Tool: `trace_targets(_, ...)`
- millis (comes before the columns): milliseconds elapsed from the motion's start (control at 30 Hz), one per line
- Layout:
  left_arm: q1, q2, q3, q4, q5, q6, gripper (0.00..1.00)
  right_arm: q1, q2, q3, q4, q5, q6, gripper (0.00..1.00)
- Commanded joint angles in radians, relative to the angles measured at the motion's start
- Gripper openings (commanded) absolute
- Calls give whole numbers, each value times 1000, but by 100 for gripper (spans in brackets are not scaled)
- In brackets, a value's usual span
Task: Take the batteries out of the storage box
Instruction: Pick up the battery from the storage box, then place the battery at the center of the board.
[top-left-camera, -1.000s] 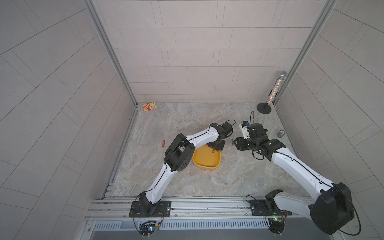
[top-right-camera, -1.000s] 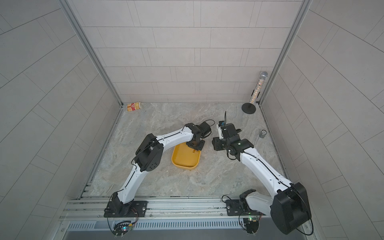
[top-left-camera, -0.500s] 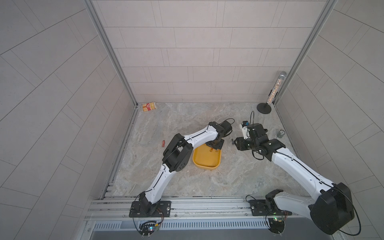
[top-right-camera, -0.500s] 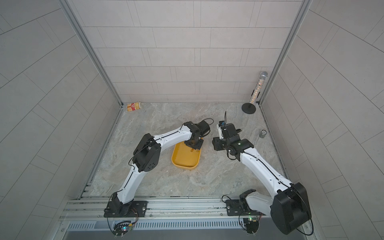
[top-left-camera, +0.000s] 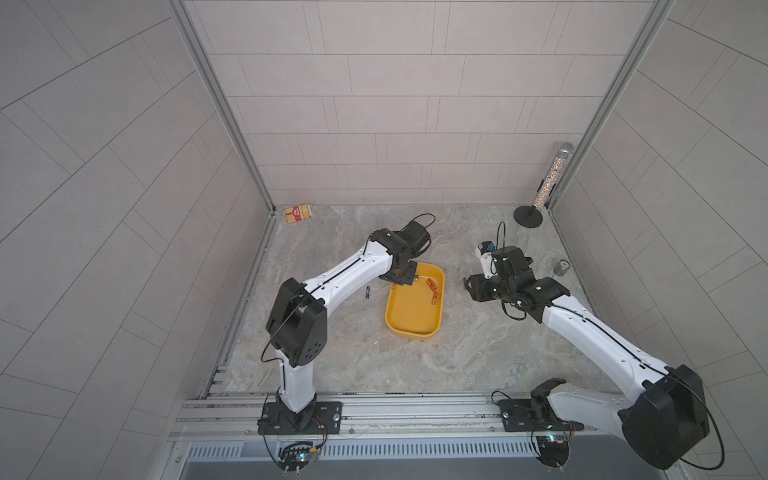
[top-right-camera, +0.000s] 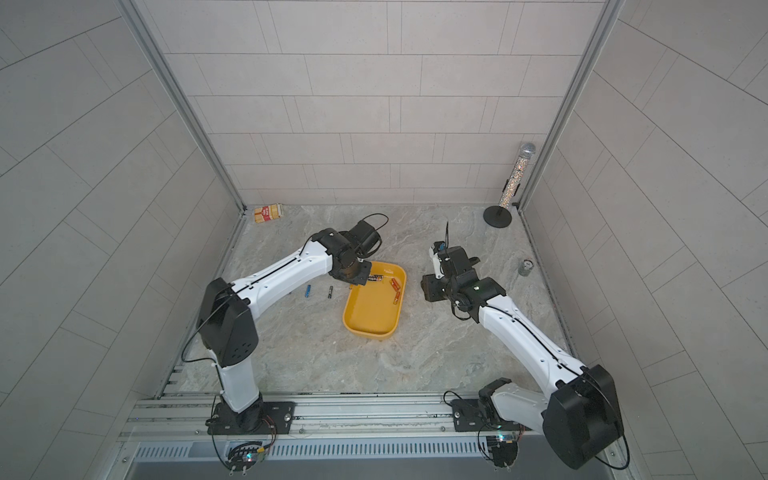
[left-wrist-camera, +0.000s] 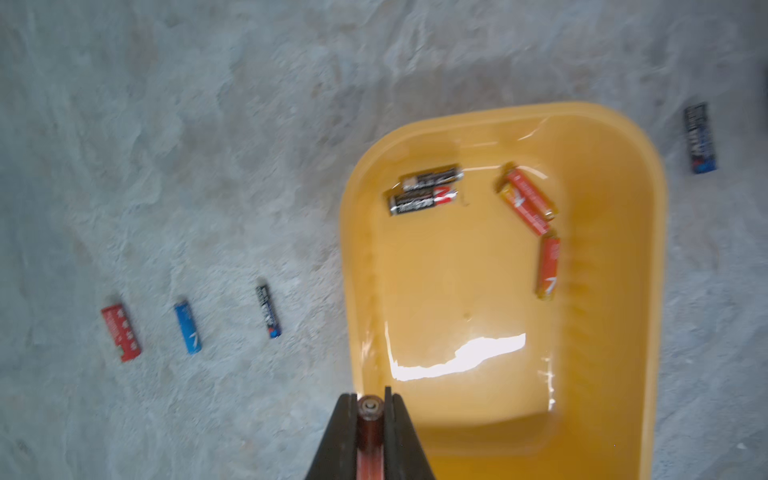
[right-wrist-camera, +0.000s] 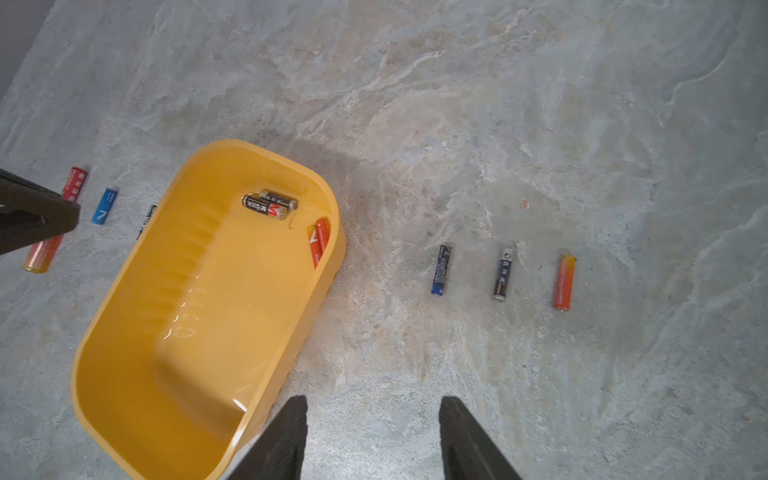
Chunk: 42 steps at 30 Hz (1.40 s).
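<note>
Moved: left gripper (top-left-camera: 402, 279) is sitting further toward 9 o'clock than a second ago, its elbow swinging out the same way, while the right gripper (top-left-camera: 468, 286) is keeping its spot. I am reading the dial from the storage box (top-left-camera: 415, 330), with 12 at the back wall.
Storage box: lying on the marble table (top-left-camera: 353, 365) between the two arms, long axis running 6 to 12, its near half showing bare.
Left jaws: pinching an orange-red battery (left-wrist-camera: 369, 432) lengthwise, hovering over the box rim at 11 o'clock.
Right jaws: standing spread with nothing between them, hanging over the table at 3 o'clock, just beside the box.
Batteries in box: I am counting five at the far end. A black pair (left-wrist-camera: 428, 189) is lying side by side at 12. An orange-red pair (left-wrist-camera: 528, 199) and a single orange-red one (left-wrist-camera: 548, 268) are lying by the wall, around 1 to 2.
Batteries out, 9 o'clock: red one (left-wrist-camera: 120, 332), blue one (left-wrist-camera: 188, 327) and black one (left-wrist-camera: 269, 311) are lying in a spaced row.
Batteries out, 3 o'clock: dark blue one (right-wrist-camera: 441, 270), black-and-white one (right-wrist-camera: 502, 274) and orange one (right-wrist-camera: 564, 282) are lying in a spaced row.
Far things: grey can (top-left-camera: 562, 268) is standing between 2 and 3, red-and-cream carton (top-left-camera: 298, 214) is lying at 10, and glitter tube (top-left-camera: 550, 183) is standing at 2 in the back corner.
</note>
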<state>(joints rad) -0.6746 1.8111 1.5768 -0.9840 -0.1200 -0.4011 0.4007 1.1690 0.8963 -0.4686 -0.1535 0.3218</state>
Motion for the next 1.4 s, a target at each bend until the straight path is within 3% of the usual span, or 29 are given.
trace_targets(0,51,-90,-150,25,-38,-18,0,36,15,29,-2,13,-5,55)
trace_targets(367,176,-128,-482,192,-1,-35,0,76,47,42,4,33,-9,55)
trace_targets(600,170,-63,-503,277,73,-87,0,94,61,67,-18,44,-15,55)
trace_targets(1200,129,10,-505,309,115,-209,0,104,62,60,-22,70,-20,55)
trace_targets(1367,126,32,-495,295,102,-205,8,104,62,58,-22,75,-23,55)
